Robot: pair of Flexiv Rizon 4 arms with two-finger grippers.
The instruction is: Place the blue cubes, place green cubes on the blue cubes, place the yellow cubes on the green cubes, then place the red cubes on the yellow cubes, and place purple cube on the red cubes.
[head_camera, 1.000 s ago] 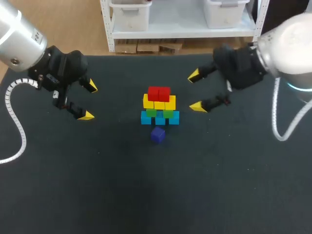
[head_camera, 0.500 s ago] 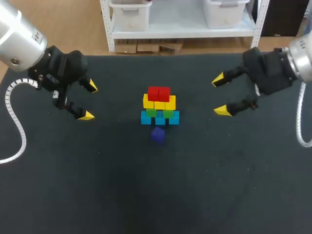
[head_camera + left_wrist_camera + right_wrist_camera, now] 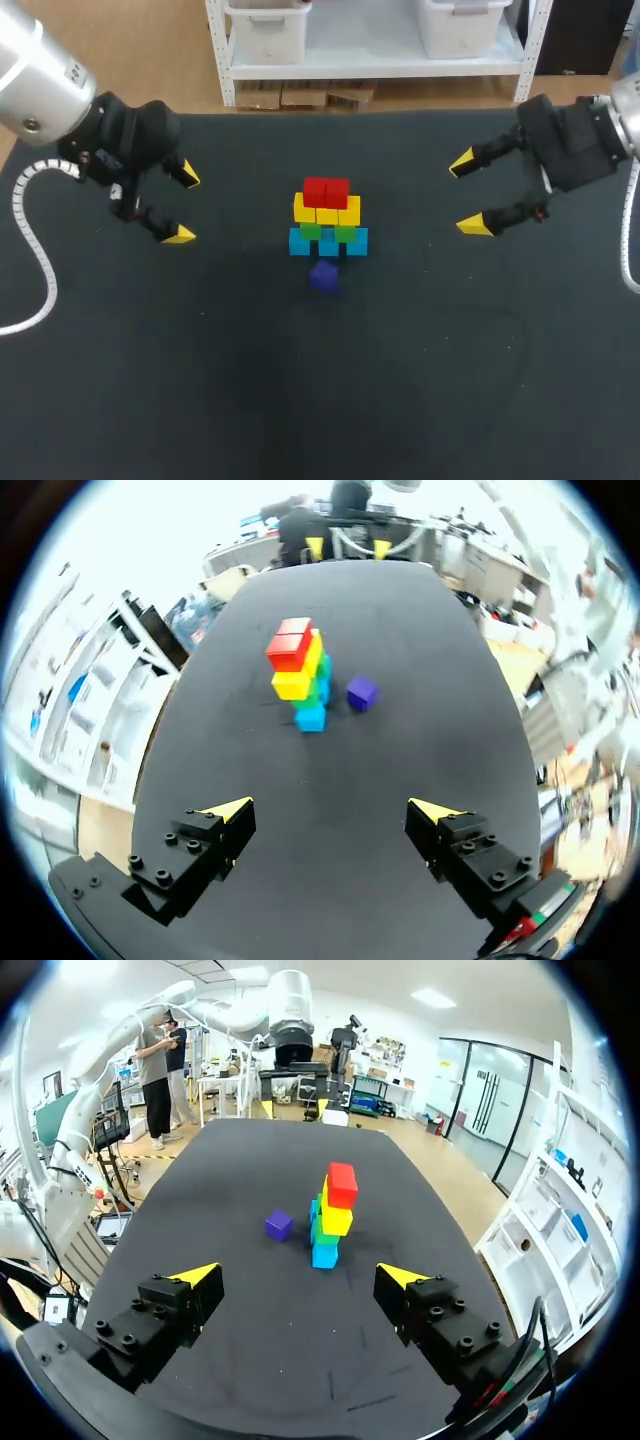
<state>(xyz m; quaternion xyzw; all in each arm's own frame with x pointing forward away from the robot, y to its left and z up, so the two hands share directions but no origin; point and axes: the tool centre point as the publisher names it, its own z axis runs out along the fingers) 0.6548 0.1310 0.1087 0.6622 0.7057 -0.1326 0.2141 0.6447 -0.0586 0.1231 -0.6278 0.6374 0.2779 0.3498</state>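
You'll find the purple cube (image 3: pixel 323 277) lying alone on the table (image 3: pixel 300 400), just at 6 o'clock of the stack (image 3: pixel 326 218). The wrist views show a narrow gap between them. The stack rises in rows: blue cubes (image 3: pixel 328 243) at the base, green cubes (image 3: pixel 327 232) on those, yellow cubes (image 3: pixel 326 211) above, and red cubes (image 3: pixel 326 192) on top. All are plain, matte, sharp-edged blocks of solid colour, and the table's surface is dull black. Your left gripper (image 3: pixel 184 207) hangs well apart at 9 o'clock of the stack, its fingers spread wide and holding nothing. Your right gripper (image 3: pixel 467 195) hangs well apart at 3 o'clock, likewise spread and empty. Both have black bolted fingers ending in yellow wedge-shaped tips that point toward the stack. From each wrist, the purple cube lies ahead of the fingers, beside the stack.
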